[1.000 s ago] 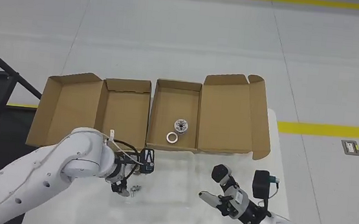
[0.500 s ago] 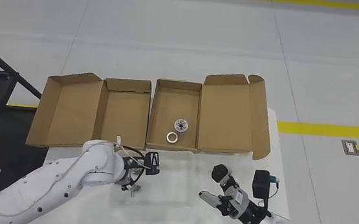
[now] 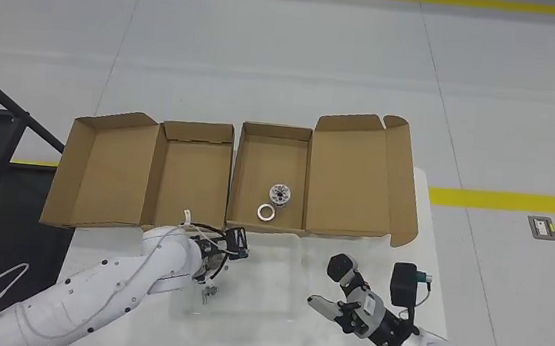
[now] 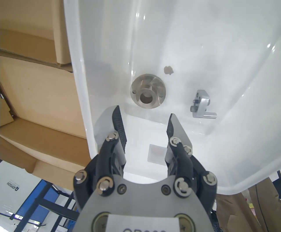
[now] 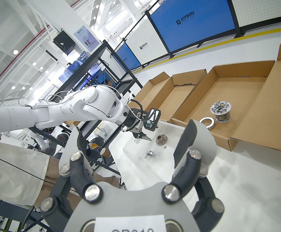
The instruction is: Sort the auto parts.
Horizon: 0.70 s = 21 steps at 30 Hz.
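A round metal flange (image 4: 147,94) and a small metal bracket (image 4: 202,107) lie apart in a white tray (image 4: 81,87). My left gripper (image 4: 143,114) hangs open just above the tray, its fingertips close to the flange and nothing between them. The right wrist view shows the same left gripper (image 5: 142,136), flange (image 5: 161,139) and bracket (image 5: 150,154). My right gripper (image 5: 134,140) is open and empty, high over the table beside the tray. From above, the left gripper (image 3: 213,272) is at the tray's left end and the right gripper (image 3: 332,289) at its right.
Two open cardboard boxes stand behind the tray. The right box (image 3: 300,150) holds a metal ring (image 3: 267,212) and a hub-like part (image 3: 280,192). The left box (image 3: 192,170) holds nothing I can see. A black camera is mounted on the right arm.
The left arm has swung in lower across the table, and its gripper has shifted a little right, toward the boxes, over the tray. The right arm has not moved.
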Motion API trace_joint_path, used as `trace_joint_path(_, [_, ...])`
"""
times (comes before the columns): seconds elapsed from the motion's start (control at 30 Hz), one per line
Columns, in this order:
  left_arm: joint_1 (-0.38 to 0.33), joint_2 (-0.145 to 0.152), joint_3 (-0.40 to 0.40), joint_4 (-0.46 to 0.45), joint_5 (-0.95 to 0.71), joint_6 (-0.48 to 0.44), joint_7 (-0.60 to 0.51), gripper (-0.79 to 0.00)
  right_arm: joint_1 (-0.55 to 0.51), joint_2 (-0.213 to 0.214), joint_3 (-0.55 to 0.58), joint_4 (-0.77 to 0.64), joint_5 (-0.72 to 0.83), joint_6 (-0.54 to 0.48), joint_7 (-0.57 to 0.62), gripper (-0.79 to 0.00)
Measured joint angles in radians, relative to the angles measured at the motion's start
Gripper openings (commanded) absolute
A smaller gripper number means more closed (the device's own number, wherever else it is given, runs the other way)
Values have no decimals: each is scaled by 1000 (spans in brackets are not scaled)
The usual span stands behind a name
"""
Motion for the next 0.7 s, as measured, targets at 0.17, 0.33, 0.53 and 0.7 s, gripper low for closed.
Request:
trace_joint_path(0.17, [7, -24, -1, 28, 22, -3, 10, -363, 0, 0, 0, 0, 0, 0, 0, 0])
trace_joint_path(0.33, [17, -49, -1, 62, 36, -16, 16, -459, 0, 0, 0, 0, 0, 0, 0, 0])
trace_joint_path(0.53, [24, -72, -13, 106, 38, -27, 13, -425, 0, 0, 0, 0, 0, 0, 0, 0])
trace_joint_path(0.7, [32, -86, -28, 131, 41, -29, 10, -419, 0, 0, 0, 0, 0, 0, 0, 0])
